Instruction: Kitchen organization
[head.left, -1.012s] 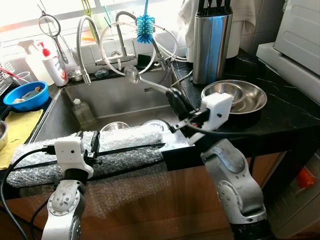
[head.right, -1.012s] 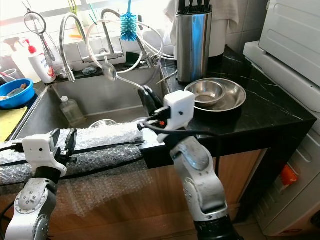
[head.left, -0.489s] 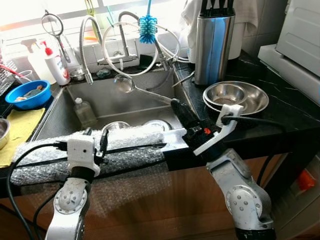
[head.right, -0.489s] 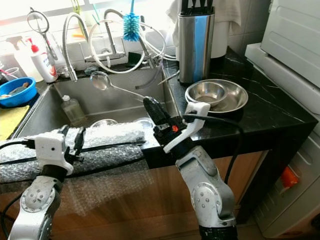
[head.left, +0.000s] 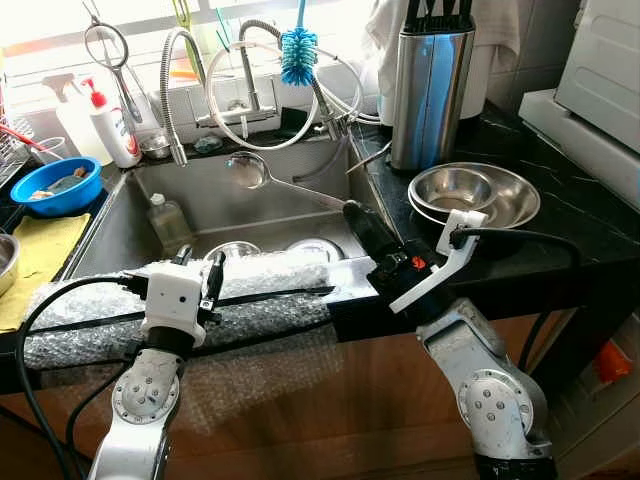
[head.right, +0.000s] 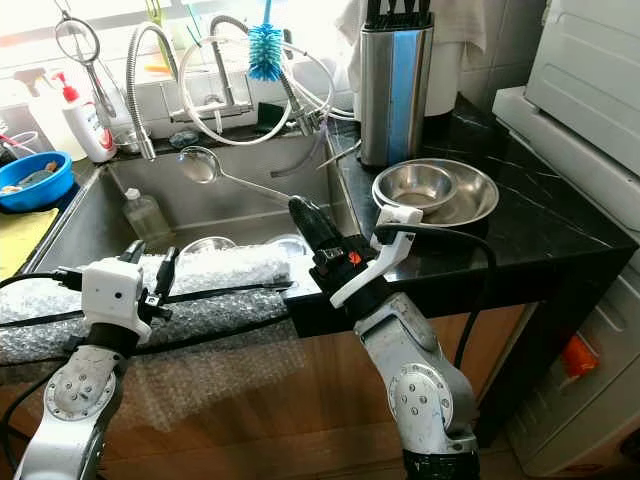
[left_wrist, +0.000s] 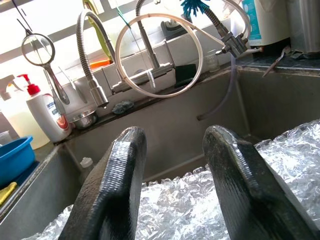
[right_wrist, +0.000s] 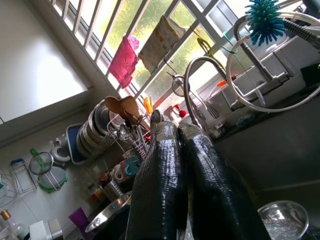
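Since a second ago the right gripper (head.left: 358, 216) has rolled over, fingers clamped on the long-handled steel ladle (head.left: 285, 183). Its handle runs toward ten o'clock, bowl over the steel sink (head.left: 130, 215). The left gripper (left_wrist: 175, 150), parted and empty, sits at eight o'clock, over the bubble-wrapped sink edge (head.left: 260, 290).

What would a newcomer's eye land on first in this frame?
The right gripper, shut on a long steel ladle and holding it over the sink. Next, the bubble wrap along the sink's front edge, where the open left gripper sits, and the stacked steel bowls on the black counter.
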